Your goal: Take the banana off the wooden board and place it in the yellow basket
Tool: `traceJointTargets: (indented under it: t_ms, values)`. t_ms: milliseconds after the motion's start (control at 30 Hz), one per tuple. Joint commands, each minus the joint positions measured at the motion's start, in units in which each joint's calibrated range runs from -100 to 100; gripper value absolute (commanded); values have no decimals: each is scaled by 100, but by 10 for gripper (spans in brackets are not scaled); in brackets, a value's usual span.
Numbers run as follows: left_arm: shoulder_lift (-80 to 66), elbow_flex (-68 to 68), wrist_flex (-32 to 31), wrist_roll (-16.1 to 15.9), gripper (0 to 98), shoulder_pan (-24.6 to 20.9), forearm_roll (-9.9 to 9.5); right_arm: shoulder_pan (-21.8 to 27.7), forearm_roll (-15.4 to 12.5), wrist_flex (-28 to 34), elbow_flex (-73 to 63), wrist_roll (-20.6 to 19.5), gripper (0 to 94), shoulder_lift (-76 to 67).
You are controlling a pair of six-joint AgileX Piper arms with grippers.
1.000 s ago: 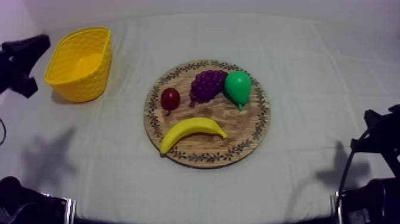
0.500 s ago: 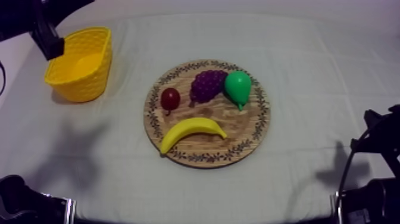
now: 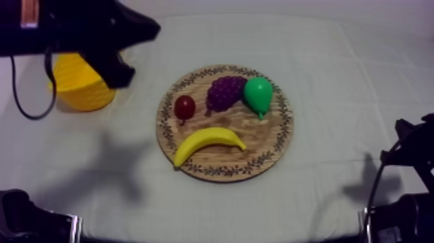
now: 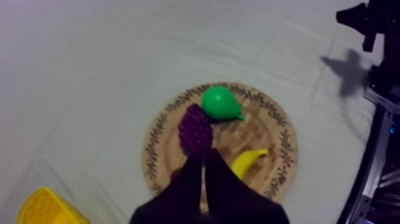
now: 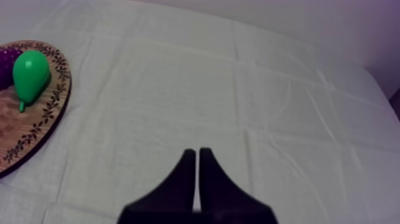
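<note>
On the round wooden board with a patterned rim (image 3: 261,139), the curved yellow toy banana (image 3: 208,142) lies free, well apart from the yellow woven basket (image 3: 76,87). The left gripper (image 4: 202,156) hangs by the basket, fingers pressed into a narrow wedge. The right gripper (image 5: 197,152) sits likewise, idle. Risk: a descent without opening would shove the banana, and a pinch at its tip could let it swing loose.

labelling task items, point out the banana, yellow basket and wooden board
banana (image 3: 208,137), top view, middle of its curve
yellow basket (image 3: 82,95), top view, outer wall
wooden board (image 3: 261,139), top view, bare wood right of the banana
</note>
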Motion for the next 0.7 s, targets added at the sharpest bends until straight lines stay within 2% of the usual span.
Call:
traceJointTargets:
  t_ms: [0, 267, 667]
  values:
    - [55, 147, 11, 115, 19, 84, 8, 0, 1, 1, 2, 2, 3, -2]
    - [363, 572, 160, 261, 23, 249, 32, 0, 1, 1, 2, 2, 3, -2]
    - [746, 1238, -32, 380, 38, 382, 35, 0, 1, 1, 2, 2, 3, -2]
